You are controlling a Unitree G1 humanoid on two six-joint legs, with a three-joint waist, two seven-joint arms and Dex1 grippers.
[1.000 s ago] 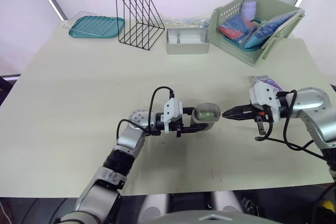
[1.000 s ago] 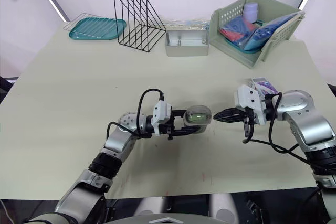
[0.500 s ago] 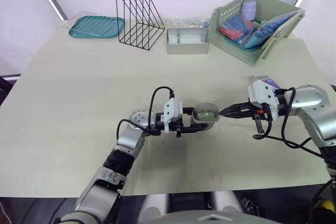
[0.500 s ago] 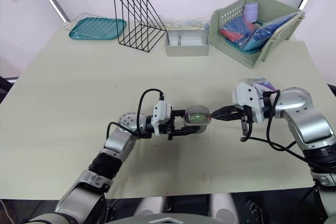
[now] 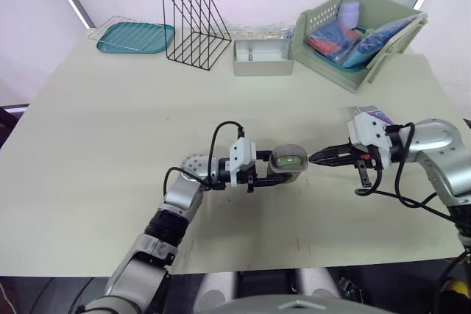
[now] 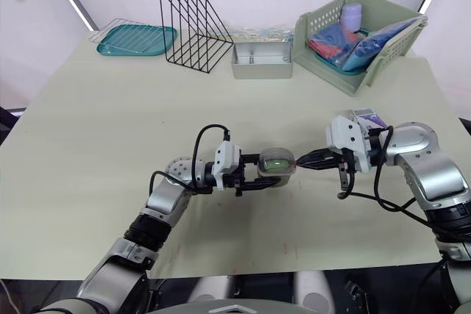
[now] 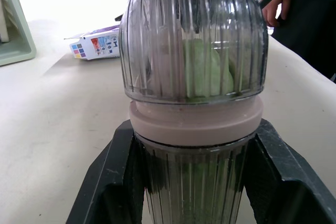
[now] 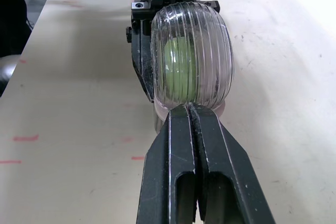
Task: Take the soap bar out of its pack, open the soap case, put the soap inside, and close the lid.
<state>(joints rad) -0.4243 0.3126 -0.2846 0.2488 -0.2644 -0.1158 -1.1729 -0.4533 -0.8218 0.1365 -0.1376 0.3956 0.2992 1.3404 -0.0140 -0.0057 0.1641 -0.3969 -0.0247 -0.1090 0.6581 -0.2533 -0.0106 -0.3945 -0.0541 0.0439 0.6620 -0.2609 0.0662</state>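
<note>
Right wrist view: right tool (image 8: 188, 110) closed; left tool (image 7: 193, 150) grips ribbed case (image 8: 212, 59), green soap (image 8: 179, 67).

The bench (image 5: 110, 145) is seen brightly and evenly lit by diffuse light in the head views, and only faint, soft-edged shadows are cast beneath the wire rack (image 5: 195, 27) and the basket (image 5: 318, 18). In the left wrist view the background beyond the bench is washed out to white. Pale highlights are caught along the ribs of the clear soap case (image 7: 194, 45).
</note>
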